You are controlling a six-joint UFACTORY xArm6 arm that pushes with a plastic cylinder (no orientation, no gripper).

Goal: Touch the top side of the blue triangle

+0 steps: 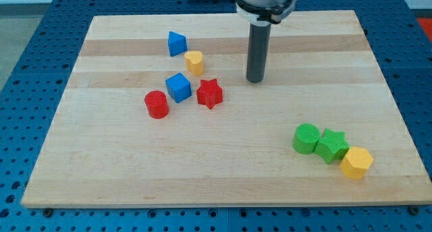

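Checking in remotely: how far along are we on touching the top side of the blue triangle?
Done: nothing that shows; my tip stands apart from every block. In hand: it rests on the board, to the view's right of the blue triangle and the yellow block beside it, and lower in the view than the triangle. Left: travel toward the view's left and up, above the triangle, then come down onto its top side.

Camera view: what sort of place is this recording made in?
Likely a robotics lab bench: a wooden board on a blue perforated table, small coloured blocks such as the blue triangle, and my tip right of it.
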